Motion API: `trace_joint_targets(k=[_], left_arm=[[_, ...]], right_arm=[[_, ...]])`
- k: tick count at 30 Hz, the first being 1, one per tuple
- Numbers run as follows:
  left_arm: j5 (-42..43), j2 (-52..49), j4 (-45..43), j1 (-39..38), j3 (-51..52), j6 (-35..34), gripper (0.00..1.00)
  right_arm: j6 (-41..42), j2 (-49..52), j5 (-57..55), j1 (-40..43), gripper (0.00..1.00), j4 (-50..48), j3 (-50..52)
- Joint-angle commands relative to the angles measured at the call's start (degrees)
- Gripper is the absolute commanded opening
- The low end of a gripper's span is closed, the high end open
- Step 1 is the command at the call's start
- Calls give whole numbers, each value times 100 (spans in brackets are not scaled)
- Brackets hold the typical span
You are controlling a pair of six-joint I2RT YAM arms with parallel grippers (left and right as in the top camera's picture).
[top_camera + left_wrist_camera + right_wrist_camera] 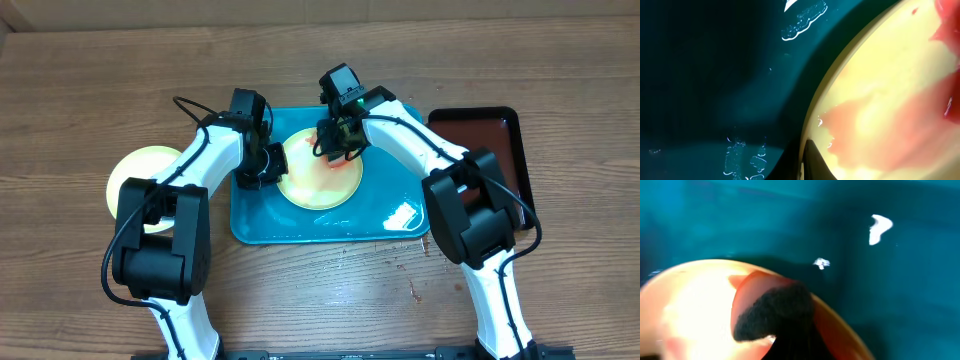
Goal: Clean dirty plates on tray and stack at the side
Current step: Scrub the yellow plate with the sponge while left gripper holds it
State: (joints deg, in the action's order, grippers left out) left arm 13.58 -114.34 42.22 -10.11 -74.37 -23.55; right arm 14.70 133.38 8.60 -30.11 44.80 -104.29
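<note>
A pale yellow-green-rimmed plate (318,188) with red sauce smears lies on the teal tray (400,225). My left gripper (262,168) is shut on the plate's left rim; in the left wrist view one dark finger (812,162) lies over the rim of the plate (880,100). My right gripper (340,140) is over the plate's far right part, shut on a dark sponge (775,312) that presses on the smeared plate (690,305). A second pale yellow-green plate (140,165) sits on the table at the left, partly hidden by my left arm. The light-blue-rimmed plate is out of view.
A smaller dark reddish tray (495,140) with a black rim lies to the right of the teal tray. Water droplets shine on the teal tray (715,75) near the plate and at its front right. Small red specks dot the wooden table in front of the tray.
</note>
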Motion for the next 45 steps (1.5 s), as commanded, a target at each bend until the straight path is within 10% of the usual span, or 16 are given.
trace_joint_targets(k=[1,14,31,45], left_arm=[[-343,-256,50,44,153,131,4],[-343,-256,37,46,153,131,4],[-345,-256,42,46,153,133,4],[-345,-254,39,46,153,133,4]], right_arm=[[52,485,1185,-295,4,2,79],[-437,474,2337,-181,4,1036,66],[-247,138,-1410,282,4,1547,68],[-76,142,-1355,-90,4,341,74]])
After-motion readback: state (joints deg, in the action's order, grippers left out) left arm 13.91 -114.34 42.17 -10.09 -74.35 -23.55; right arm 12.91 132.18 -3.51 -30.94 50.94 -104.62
